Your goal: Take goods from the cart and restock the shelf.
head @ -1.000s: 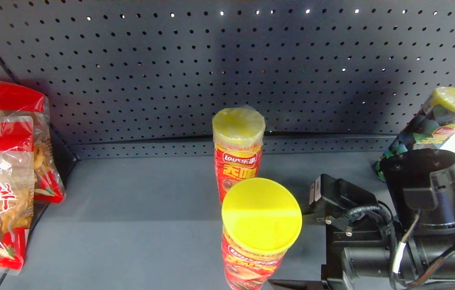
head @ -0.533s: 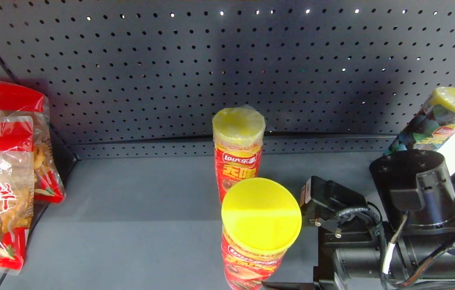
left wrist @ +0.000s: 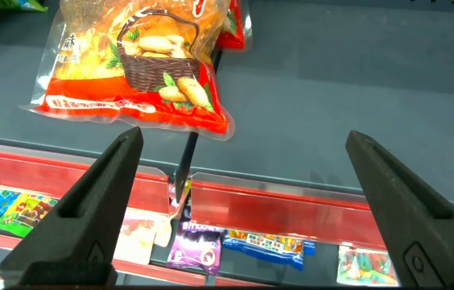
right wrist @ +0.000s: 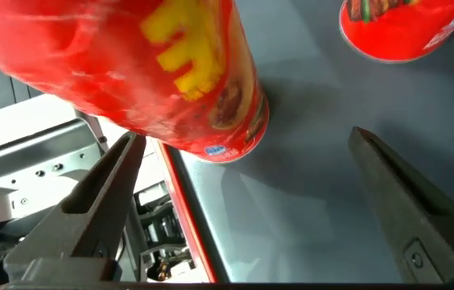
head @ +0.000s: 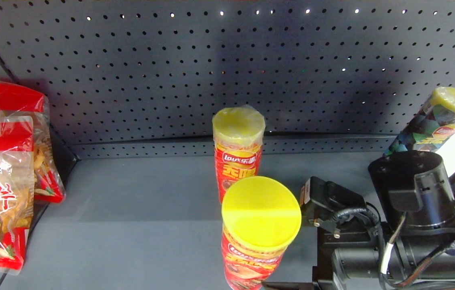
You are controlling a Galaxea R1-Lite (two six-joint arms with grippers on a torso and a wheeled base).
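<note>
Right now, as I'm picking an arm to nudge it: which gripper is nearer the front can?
Right. The right gripper is open right beside the front can. The left gripper is open facing the snack bag at the shelf's left end, well away.

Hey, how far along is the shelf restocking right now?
Done: two red chip cans stand on the shelf, the rear can near the back panel and the front can by the front edge. In hand: nothing. The right gripper is open close to the front can, and the left gripper is open facing the snack bags. Left: probably fetching more; the remaining stock cannot be judged.
</note>
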